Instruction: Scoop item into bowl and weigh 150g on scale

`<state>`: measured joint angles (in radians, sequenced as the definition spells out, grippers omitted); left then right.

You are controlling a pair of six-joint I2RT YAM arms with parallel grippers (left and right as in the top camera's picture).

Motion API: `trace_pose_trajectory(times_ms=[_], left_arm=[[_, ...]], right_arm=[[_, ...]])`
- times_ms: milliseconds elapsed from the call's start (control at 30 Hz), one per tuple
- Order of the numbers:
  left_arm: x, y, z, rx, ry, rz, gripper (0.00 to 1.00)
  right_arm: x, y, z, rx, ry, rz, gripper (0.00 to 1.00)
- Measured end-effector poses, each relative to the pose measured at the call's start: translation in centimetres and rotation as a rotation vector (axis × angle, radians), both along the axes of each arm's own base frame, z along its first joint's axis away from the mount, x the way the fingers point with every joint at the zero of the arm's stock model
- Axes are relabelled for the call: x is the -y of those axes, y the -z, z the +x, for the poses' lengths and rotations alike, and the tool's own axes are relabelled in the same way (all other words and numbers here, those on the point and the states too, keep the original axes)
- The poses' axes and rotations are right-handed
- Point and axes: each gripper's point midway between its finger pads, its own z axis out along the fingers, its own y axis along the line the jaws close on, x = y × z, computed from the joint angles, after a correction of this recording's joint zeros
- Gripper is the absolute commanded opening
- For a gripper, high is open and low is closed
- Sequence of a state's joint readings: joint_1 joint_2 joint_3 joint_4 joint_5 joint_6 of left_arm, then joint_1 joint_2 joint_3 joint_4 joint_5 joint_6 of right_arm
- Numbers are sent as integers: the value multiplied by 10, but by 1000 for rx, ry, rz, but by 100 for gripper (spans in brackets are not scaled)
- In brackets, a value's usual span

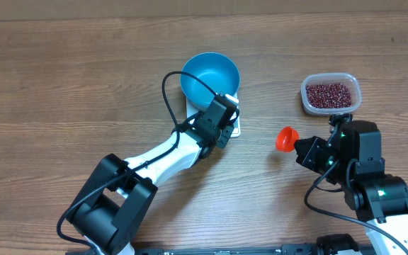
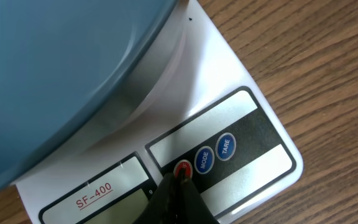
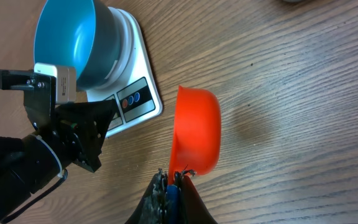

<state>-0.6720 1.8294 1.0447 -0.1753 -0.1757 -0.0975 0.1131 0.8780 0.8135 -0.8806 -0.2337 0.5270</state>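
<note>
The blue bowl (image 1: 211, 76) stands empty on the white scale (image 1: 234, 127), seen close in the left wrist view as bowl (image 2: 55, 74) and scale (image 2: 229, 74). My left gripper (image 2: 183, 177) is shut, its tips touching the scale's red button (image 2: 183, 169) next to two blue buttons. My right gripper (image 3: 171, 174) is shut on the handle of an orange scoop (image 3: 196, 130), held above the table right of the scale; from overhead the scoop (image 1: 285, 138) looks empty. The dark red beans (image 1: 329, 93) fill a clear tub at the right rear.
The clear plastic tub (image 1: 355, 79) sits behind my right arm. The left arm (image 1: 168, 152) stretches diagonally from the front left to the scale, with a black cable looping over it. Bare wooden table lies between scoop and scale.
</note>
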Motion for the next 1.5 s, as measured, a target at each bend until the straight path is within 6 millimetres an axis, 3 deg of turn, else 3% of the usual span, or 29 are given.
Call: trace_pose_trajectory(times_ms=[800, 1067, 1500], left_arm=[[4, -2, 2, 9, 7, -20, 4], [4, 17, 1, -17, 8, -1, 4], [8, 14, 7, 7, 8, -21, 4]], right_arm=[[0, 0, 0, -1, -2, 2, 4], [0, 0, -1, -3, -2, 2, 4], [0, 2, -2, -11, -2, 1, 4]])
